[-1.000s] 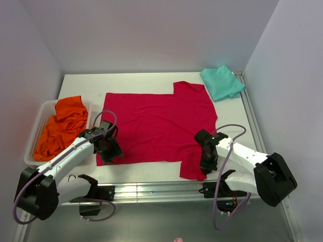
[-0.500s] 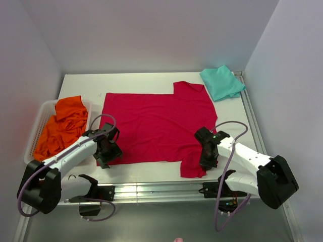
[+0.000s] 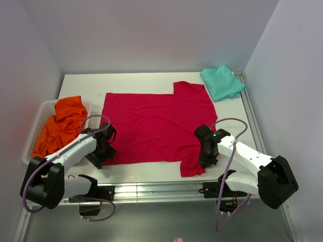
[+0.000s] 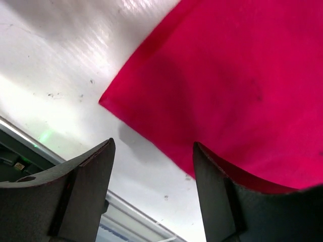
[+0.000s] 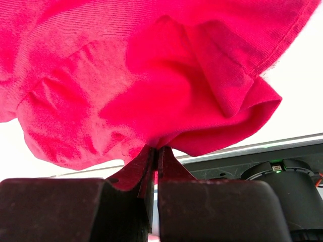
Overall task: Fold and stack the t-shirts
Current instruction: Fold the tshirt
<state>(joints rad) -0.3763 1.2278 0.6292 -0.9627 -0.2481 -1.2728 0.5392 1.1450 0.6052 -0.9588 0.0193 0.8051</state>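
Note:
A crimson-red t-shirt (image 3: pixel 156 123) lies spread flat across the middle of the white table (image 3: pixel 81 83). My right gripper (image 3: pixel 206 154) is shut on the shirt's near right sleeve (image 5: pixel 151 91), which bunches up above the pinched fingers (image 5: pixel 136 171). My left gripper (image 3: pixel 99 154) is open over the shirt's near left corner (image 4: pixel 108 101); the corner lies between and just beyond the fingers (image 4: pixel 83 176), not touched. A folded teal-green t-shirt (image 3: pixel 221 82) lies at the far right corner. Orange garments (image 3: pixel 63 123) fill the basket at the left.
A white slatted basket (image 3: pixel 34 132) stands at the table's left edge beside my left arm. A metal rail (image 3: pixel 161 187) runs along the near edge. Grey walls close in the table on three sides.
My left gripper has slid left and nearer, off the shirt to its near left corner. My right gripper has lifted the sleeve slightly and shifted a little toward the shirt's body.

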